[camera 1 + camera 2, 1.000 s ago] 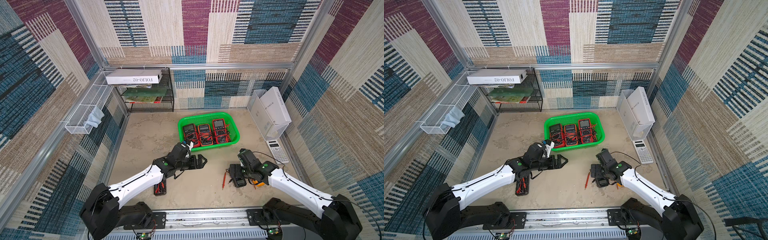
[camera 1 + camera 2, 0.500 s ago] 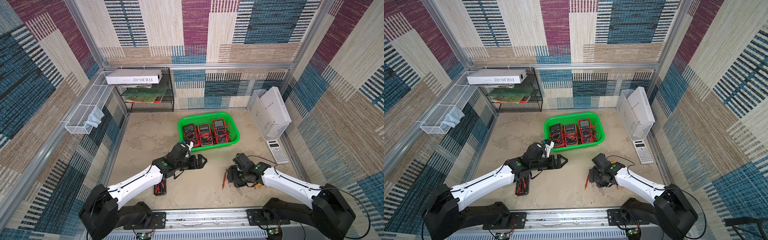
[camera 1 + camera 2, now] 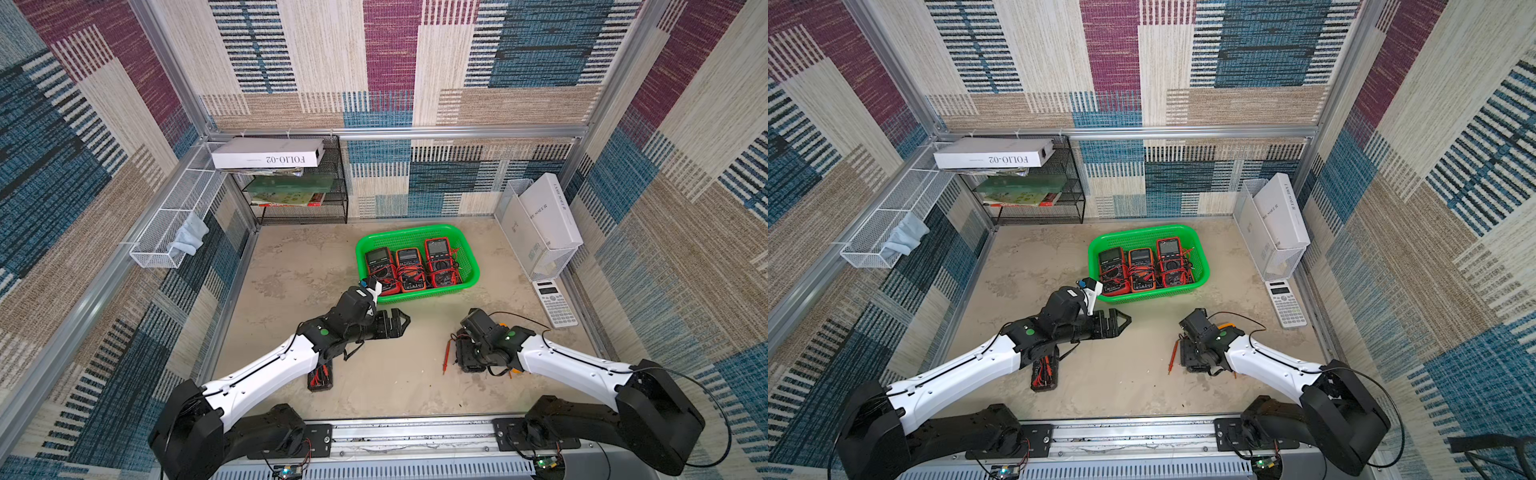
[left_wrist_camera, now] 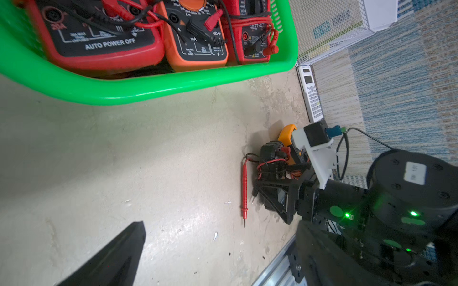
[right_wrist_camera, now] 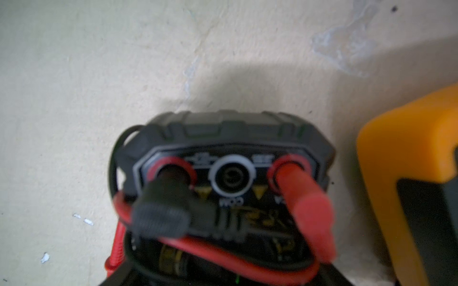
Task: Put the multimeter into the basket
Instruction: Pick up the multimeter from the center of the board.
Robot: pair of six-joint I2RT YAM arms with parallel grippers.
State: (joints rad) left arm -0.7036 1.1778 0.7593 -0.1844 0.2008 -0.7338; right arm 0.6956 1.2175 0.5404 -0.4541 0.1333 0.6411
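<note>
Top views first, wrist views after

Both top views: stained beige table (image 3: 291, 270), patterned carpet walls (image 3: 124, 208), green basket (image 3: 1148, 230) at the back; left gripper (image 3: 398, 323) hangs empty, jaws apart. Left wrist view: right gripper (image 4: 269, 183) closing on black multimeter (image 4: 271, 151), on the table well apart from the basket. Right wrist view: its sockets (image 5: 231, 175) close, grip itself unseen.

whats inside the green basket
Three multimeters side by side in the basket, red and black leads tangled over them. The floor beneath is covered, so anything underneath is hidden.
</note>
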